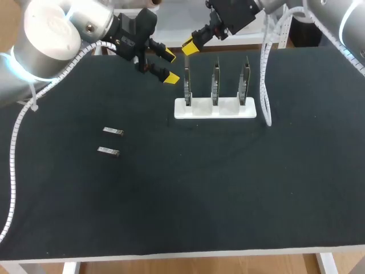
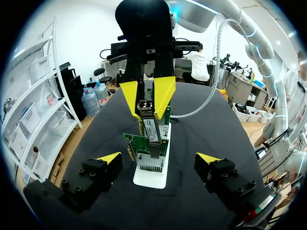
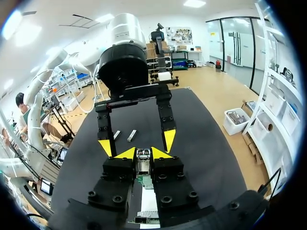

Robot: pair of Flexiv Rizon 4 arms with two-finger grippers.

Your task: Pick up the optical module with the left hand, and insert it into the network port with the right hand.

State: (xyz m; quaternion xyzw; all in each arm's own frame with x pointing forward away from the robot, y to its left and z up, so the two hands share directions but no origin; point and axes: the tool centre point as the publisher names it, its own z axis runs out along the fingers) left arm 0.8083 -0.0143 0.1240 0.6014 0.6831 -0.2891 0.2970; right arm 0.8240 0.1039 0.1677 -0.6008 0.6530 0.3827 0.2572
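- Gripping an optical module (image 3: pixel 142 166), the right gripper (image 3: pixel 139 153) has its yellow-tipped fingers (image 3: pixel 125 153) drawn nearly together, one pad on each side of the metal body.
- In the left wrist view, the same module (image 2: pixel 152 132) hangs down from those fingers, with its lower end at the top edge of the green network card (image 2: pixel 139 143). I cannot tell whether it is seated in the port.
- The right arm comes in from the far right corner of the table (image 1: pixel 228 188). Its gripper (image 1: pixel 191 48) is tipped down over the leftmost card (image 1: pixel 187 85) of the white stand (image 1: pixel 215 109).
- The left gripper (image 2: pixel 158 157) is spread wide, with its fingers (image 2: pixel 109 157) well apart and touching nothing. The stand and card sit ahead of it, between the two tips but clear of both.
- The left arm reaches in from the far left. Its gripper (image 1: pixel 170 67) hovers above the table just beside the stand and faces the right gripper, close to it but not touching.
- The stand carries three upright cards in a row, and the other two (image 1: pixel 215 80) have nothing near them.
- Two loose modules (image 1: pixel 113 132) lie flat on the table, side by side and well apart from the stand, on the left arm's side.
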